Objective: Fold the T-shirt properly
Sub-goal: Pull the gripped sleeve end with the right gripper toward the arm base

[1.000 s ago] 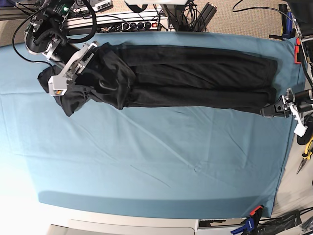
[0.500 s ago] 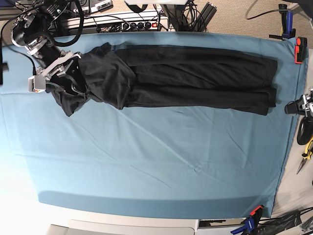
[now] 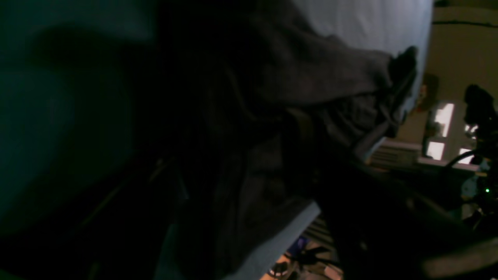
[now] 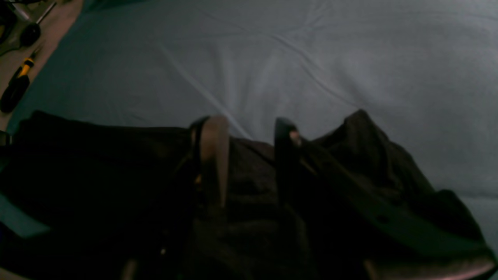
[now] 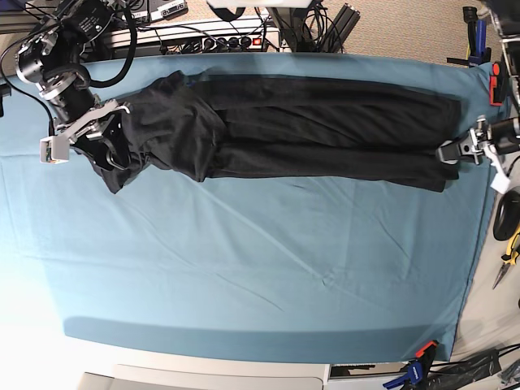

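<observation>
From the overhead base camera I see the T-shirt (image 5: 309, 134), black, folded into a long narrow band lying across the far half of a teal table cloth (image 5: 260, 268), running from one side of the table to the other. Its end toward my right arm is bunched into a loose heap with a corner drooping toward the near side. My right gripper (image 5: 93, 130) sits at that bunched end; in the right wrist view its two fingers (image 4: 212, 155) stand apart, pointing over the dark fabric, with cloth showing in the gap between them, and I cannot tell whether they pinch any of it. My left gripper (image 5: 455, 152) is at the opposite end, touching the corner of the band beside the table's edge. The left wrist view is very dark and blurred, showing only rumpled grey-black fabric against the cloth, so I cannot tell whether that gripper is released or grasping. Pliers with yellow handles (image 5: 510, 244) lie off the table past the left arm.
</observation>
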Robot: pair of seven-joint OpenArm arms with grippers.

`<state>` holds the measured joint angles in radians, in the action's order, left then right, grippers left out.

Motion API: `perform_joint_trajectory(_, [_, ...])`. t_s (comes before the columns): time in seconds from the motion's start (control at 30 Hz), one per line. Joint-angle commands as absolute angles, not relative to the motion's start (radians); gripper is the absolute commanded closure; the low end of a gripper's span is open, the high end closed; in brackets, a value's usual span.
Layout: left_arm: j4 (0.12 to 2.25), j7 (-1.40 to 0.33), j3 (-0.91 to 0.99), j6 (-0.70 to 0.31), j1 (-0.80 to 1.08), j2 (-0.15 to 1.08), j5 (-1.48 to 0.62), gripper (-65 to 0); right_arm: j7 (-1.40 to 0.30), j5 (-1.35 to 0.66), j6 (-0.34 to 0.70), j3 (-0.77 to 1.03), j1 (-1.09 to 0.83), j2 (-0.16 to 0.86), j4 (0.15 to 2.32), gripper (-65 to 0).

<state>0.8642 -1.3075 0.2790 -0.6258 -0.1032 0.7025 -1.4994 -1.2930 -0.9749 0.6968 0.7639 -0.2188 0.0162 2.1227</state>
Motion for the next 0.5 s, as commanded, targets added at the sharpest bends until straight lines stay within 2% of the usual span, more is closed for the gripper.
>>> perform_joint_trajectory(0.0, [0.873,-1.319,0.282,-0.625,-0.111,0.711,-1.484,-30.9,-1.264,-0.994,0.698,0.767,-0.213,0.025,2.140,-20.6])
perform_joint_trajectory(0.3, [0.873,-1.319,0.281,-0.625,-0.110,0.690,-1.484,-30.9,-1.264,-0.994,0.698,0.767,-0.213,0.025,2.140,-20.6])
perform_joint_trajectory(0.33, [0.873,-1.320,0.281,-0.625,-0.110,0.690,-1.484,-28.6,-1.264,-0.994,0.698,0.767,-0.213,0.026,2.140,-20.6])
perform_joint_trajectory(0.37, [0.873,-1.320,0.281,-0.625,-0.110,0.690,-1.484,-22.5,-1.264,-0.994,0.698,0.767,-0.213,0.026,2.140,-20.6])
perform_joint_trajectory(0.43, [0.873,-1.319,0.281,-0.631,-0.111,0.690,-1.484,-5.7,-1.264,-0.993,0.698,0.767,-0.213,0.025,2.140,-20.6])
perform_joint_trajectory(0.47, [0.873,-1.319,0.281,-0.644,-0.111,0.690,-1.484,0.0,-1.264,-0.991,0.698,0.767,-0.213,0.025,2.140,-20.6])
